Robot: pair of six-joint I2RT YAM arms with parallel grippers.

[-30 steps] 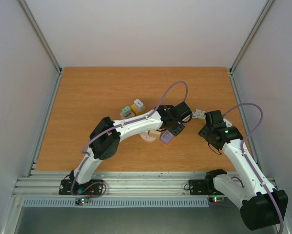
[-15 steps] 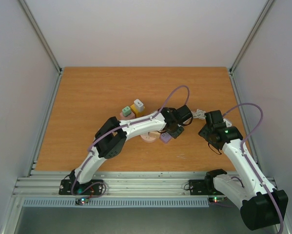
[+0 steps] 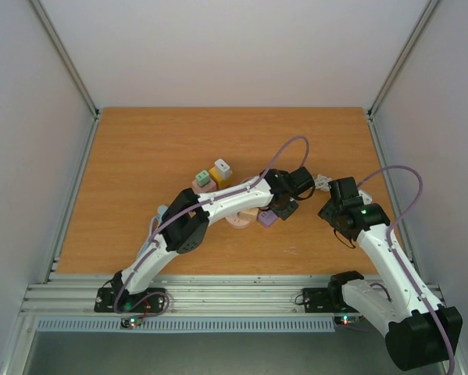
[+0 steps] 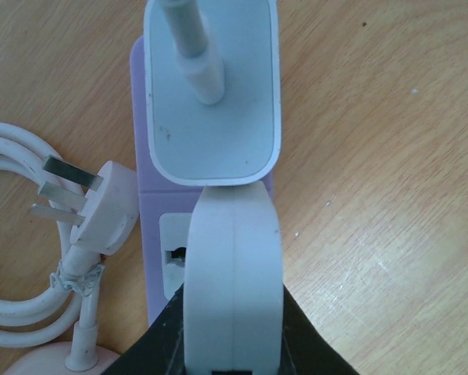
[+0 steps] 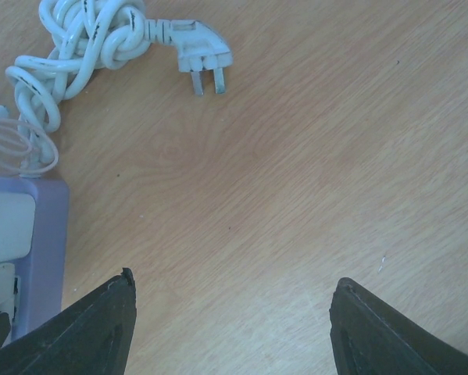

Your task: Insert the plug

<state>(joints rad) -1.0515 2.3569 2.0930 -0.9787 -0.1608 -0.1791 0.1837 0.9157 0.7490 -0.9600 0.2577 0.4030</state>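
Note:
A purple power strip [image 4: 150,226] lies on the wooden table and also shows in the top view [image 3: 266,219]. A white adapter [image 4: 214,94] sits plugged into its far end. My left gripper [image 4: 234,308] is shut on a white rounded plug [image 4: 234,258] and holds it over the strip, beside an open socket [image 4: 175,254]. In the top view the left gripper [image 3: 287,201] hides this plug. A loose three-pin plug [image 4: 101,207] on a white cable lies left of the strip. My right gripper [image 5: 234,312] is open and empty over bare wood, right of the strip [image 5: 46,226].
A knotted white cable with a plug [image 5: 202,55] lies beyond the right gripper. A green block [image 3: 202,179] and a yellow block with a grey top [image 3: 220,169] stand behind the left arm. A pink disc [image 3: 237,219] lies under the left forearm.
My left arm has come down and its gripper has closed in over the strip with the plug. The right arm has not moved.

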